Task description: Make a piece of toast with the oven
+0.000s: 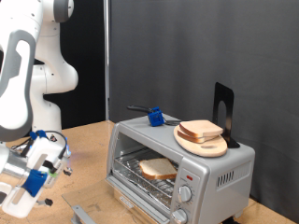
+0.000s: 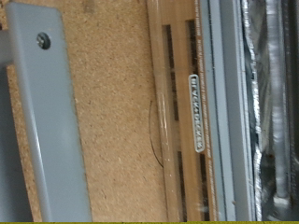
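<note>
At the exterior view's left, the white robot arm (image 1: 28, 75) is reaching down toward the cork-topped table (image 1: 89, 149). Its gripper (image 1: 33, 177), fitted with blue parts, is hovering low over the table near the bottom left corner, holding nothing; its fingers are wide apart. Further right, the oven (image 1: 182, 163) is standing with its glass door dropped open, and the piece of toast (image 1: 157, 168) is lying on the wire rack inside. On the oven's top, a blue clamp (image 1: 155, 118) is sitting beside a round wooden plate (image 1: 202, 143) carrying stacked bread slices (image 1: 201, 130). The wrist view is showing the cork surface and the open door's (image 2: 192, 121) frame.
</note>
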